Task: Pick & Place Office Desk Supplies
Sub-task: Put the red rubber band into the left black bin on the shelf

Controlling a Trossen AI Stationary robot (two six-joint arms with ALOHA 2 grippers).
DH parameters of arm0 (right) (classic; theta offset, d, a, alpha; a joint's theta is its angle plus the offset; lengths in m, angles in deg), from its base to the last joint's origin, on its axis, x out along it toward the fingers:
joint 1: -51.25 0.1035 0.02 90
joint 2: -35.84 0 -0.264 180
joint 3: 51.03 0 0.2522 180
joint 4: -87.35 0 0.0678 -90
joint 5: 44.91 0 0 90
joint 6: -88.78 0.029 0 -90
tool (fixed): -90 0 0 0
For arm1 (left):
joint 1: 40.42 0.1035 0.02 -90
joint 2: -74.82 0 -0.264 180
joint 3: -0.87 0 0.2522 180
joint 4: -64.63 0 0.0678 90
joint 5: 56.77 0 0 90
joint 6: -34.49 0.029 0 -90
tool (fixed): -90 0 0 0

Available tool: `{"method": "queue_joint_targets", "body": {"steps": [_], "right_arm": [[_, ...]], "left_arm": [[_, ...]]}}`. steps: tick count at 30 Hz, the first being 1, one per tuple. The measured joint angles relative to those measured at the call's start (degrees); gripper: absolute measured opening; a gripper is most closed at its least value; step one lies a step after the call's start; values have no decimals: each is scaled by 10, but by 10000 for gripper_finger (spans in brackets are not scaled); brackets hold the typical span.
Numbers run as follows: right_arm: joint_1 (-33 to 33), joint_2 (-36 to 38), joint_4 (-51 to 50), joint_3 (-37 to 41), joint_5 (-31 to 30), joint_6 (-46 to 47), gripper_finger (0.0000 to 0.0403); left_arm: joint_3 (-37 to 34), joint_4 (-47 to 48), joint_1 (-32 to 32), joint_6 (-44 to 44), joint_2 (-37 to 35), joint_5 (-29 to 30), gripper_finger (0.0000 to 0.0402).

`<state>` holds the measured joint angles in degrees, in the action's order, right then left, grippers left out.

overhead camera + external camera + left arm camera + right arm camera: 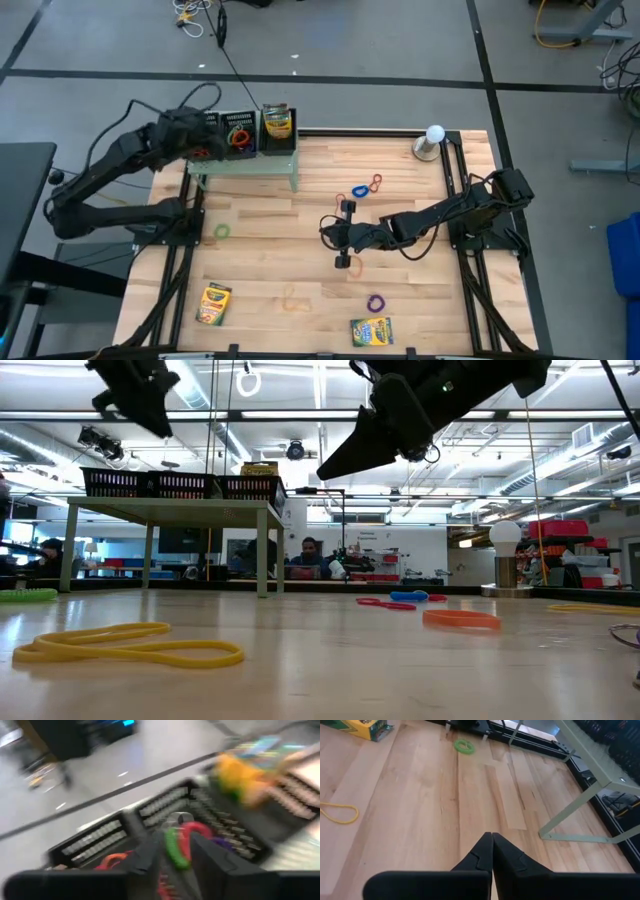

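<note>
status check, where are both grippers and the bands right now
Left gripper over the mesh trays on the green stand, green band between its fingers. Right gripper shut, empty, above mid-table. Loose bands on the table, nothing blocking.

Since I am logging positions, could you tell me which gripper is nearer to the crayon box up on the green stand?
Left. The left gripper is over the mesh trays beside that crayon box; the right gripper is out over mid-table.
</note>
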<state>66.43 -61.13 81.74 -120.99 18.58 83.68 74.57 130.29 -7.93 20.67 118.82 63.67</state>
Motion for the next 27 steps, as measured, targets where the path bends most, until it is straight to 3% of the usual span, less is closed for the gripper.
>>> {"method": "queue_joint_targets", "body": {"steps": [6,13,21,27], "right_arm": [[0,0,0,0,-1,-6,11],[0,0,8,16,-3,-11,6],[0,0,12,57,25,43,6],[0,25,-91,63,-49,118,10]], "left_arm": [[-40,-37,-167,10,-3,22,13],[-174,-307,-328,66,23,62,11],[-328,-636,-416,143,78,-29,10],[-368,-695,-436,132,127,-37,10]]}}
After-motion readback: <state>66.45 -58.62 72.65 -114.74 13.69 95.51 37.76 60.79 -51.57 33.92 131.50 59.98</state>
